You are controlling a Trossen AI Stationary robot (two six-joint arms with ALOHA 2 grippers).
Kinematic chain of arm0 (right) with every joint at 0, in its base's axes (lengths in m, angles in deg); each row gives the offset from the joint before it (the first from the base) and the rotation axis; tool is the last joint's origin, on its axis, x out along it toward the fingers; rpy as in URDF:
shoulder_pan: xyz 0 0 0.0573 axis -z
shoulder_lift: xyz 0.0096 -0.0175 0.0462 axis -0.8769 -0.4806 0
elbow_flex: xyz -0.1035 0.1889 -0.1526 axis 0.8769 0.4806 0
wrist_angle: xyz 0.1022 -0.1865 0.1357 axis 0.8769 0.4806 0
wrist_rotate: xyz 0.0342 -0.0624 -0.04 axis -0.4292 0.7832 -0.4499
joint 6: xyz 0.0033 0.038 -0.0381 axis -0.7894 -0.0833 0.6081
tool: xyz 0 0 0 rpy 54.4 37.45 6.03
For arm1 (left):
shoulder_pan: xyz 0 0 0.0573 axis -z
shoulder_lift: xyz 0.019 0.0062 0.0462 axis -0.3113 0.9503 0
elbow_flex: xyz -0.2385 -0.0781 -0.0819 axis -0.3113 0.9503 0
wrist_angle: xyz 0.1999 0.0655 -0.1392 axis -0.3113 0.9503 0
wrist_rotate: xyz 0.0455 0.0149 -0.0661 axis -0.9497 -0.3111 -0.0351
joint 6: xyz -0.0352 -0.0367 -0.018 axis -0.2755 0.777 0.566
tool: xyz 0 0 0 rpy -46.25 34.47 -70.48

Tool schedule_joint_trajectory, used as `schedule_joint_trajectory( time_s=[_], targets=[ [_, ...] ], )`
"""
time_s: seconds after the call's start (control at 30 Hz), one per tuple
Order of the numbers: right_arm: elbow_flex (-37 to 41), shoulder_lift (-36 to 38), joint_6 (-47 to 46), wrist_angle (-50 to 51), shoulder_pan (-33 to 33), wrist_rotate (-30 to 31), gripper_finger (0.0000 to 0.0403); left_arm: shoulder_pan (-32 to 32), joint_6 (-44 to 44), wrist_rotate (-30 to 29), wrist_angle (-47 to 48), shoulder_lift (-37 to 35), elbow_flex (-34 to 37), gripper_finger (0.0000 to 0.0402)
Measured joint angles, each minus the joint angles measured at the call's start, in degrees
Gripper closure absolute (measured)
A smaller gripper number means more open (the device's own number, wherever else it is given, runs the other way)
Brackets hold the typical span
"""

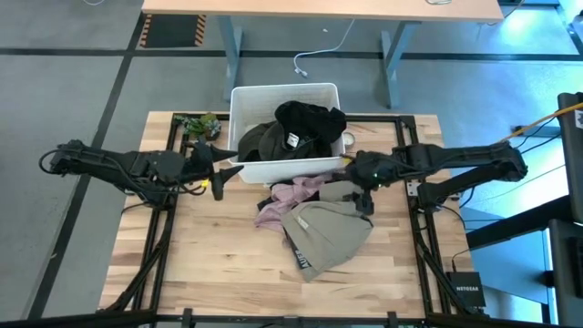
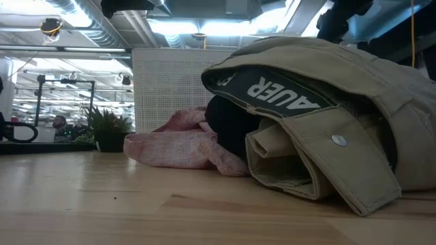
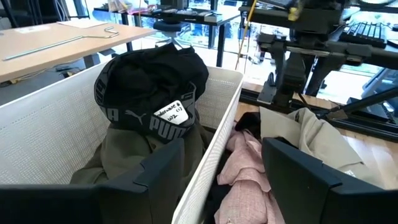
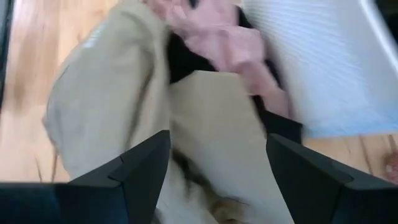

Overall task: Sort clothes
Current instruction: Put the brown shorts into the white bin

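A white bin (image 1: 239,100) stands at the table's far middle. In it a black garment (image 1: 310,118) lies on a dark olive-grey one (image 1: 260,141). On the table in front of the bin lie a pale pink garment (image 1: 291,193) and a beige-tan garment (image 1: 328,232), with a bit of black cloth (image 2: 231,126) between them. No navy garment shows. My left gripper (image 1: 228,171) is open at the bin's near left corner, its fingers on either side of the bin's near wall (image 3: 211,143). My right gripper (image 1: 358,196) is open well above the beige-tan garment (image 4: 205,118).
A small potted plant (image 1: 199,125) stands at the table's far left, beside the bin. Bare wooden table (image 1: 209,255) lies on the near left and near right of the clothes. Dark frame rails (image 1: 164,228) run along both sides.
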Motion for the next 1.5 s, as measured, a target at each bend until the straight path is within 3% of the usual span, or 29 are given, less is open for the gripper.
schedule_joint_trajectory(
  time_s=[0.2, 0.37, 0.67, 1.0, 1.13, 1.5],
  targets=[
    [0.0, -2.3, -0.7, -4.3, -8.8, 1.1, 0.0119, 0.0, -0.1, 0.0, 0.0, 0.0, 0.0, 0.0192],
    [0.0, -5.7, -2.7, -2.9, -13.5, 7.5, 0.0119, 0.1, -2.0, 0.0, 0.7, 0.0, 0.0, 0.0192],
    [0.0, -10.5, -5.1, 0.7, -14.9, 4.8, 0.0119, 0.0, -2.6, 0.0, 0.5, 0.0, 0.0, 0.0192],
    [-0.1, -11.4, -3.0, -5.6, -15.4, 5.4, 0.0119, 0.1, -1.7, 0.0, 0.5, 0.0, 0.0, 0.0192],
    [-0.1, -13.2, -1.0, -9.1, -15.4, 1.7, 0.0119, 0.0, -1.7, 0.0, 0.7, 0.0, 0.0, 0.0192],
    [-0.3, -25.5, 0.7, -12.5, -14.1, 1.7, 0.0119, 0.0, -1.7, 0.0, 0.5, 0.0, 0.0, 0.0192]
  ],
)
